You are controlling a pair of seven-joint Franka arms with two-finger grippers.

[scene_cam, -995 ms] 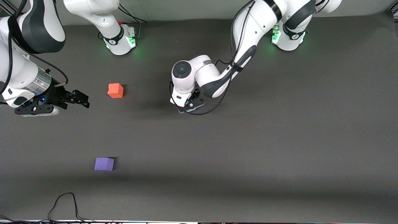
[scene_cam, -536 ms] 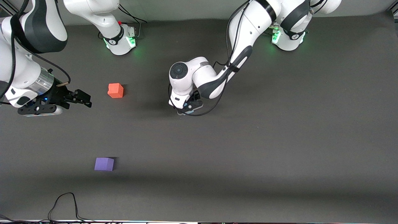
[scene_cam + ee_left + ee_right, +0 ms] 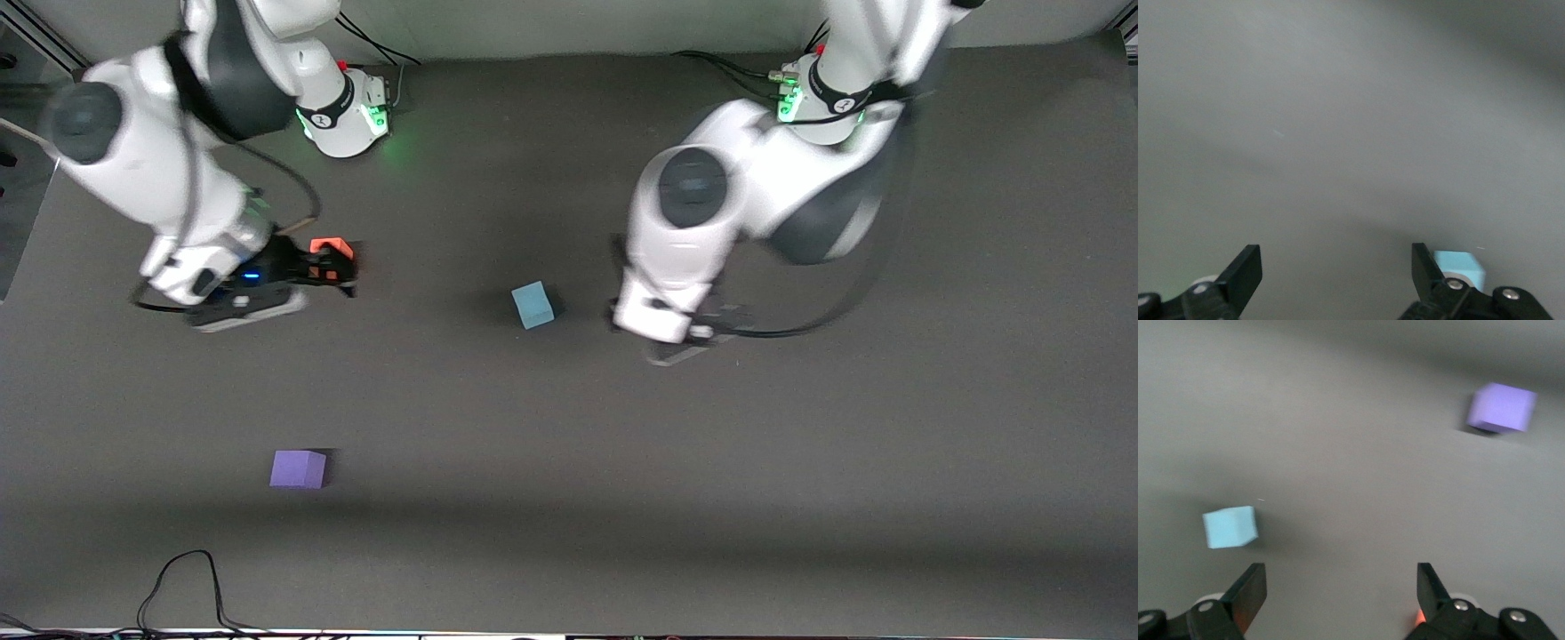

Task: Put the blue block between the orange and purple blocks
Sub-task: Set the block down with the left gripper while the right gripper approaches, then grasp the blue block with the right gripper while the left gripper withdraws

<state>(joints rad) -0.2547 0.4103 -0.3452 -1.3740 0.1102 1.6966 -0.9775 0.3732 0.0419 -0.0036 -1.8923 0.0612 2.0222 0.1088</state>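
The purple block (image 3: 298, 468) sits nearest the front camera, toward the right arm's end of the dark surface (image 3: 800, 462), alone with nothing touching it; in the right wrist view it shows as a violet cube (image 3: 1501, 407) well apart from the others. A black cable (image 3: 187, 587) loops on the surface nearer still to that camera, at about 7 o'clock from the purple block. Farther up the surface, around the middle, the blue block (image 3: 532, 305) rests flat and free, at roughly 2 o'clock from the purple block and well apart from it; no jaws touch it. The left gripper (image 3: 702, 342) hangs over the surface just beside the blue block, at its 3 o'clock, and its wrist view shows its jaws spread wide with nothing between them, the sky-blue cube (image 3: 1459, 269) peeking out past one fingertip. At the blue block's 9 o'clock, well apart, the right gripper (image 3: 333, 271) hovers right over the orange block (image 3: 331, 246), partly covering it; its jaws stand apart and empty. The orange block lies farther from the front camera than the purple one, about 12 o'clock from it.
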